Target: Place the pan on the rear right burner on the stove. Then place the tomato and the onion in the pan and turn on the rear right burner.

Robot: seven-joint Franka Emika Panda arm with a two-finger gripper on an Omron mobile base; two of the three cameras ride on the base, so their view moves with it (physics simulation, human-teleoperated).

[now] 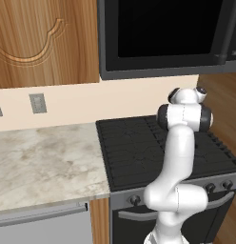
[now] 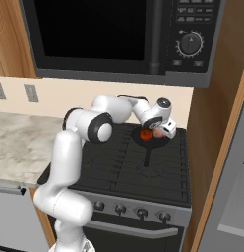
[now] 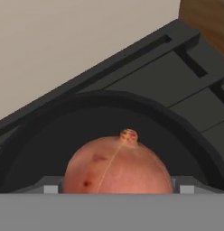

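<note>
No writing, brand, number or sign can be read anywhere in these pictures. The microwave (image 2: 119,37) has a control panel (image 2: 193,34) with a round dial and rows of small buttons (too blurred to make out any letters or figures). The knobs (image 2: 141,212) along the front of the stove (image 2: 158,172) show no readable markings either.
</note>
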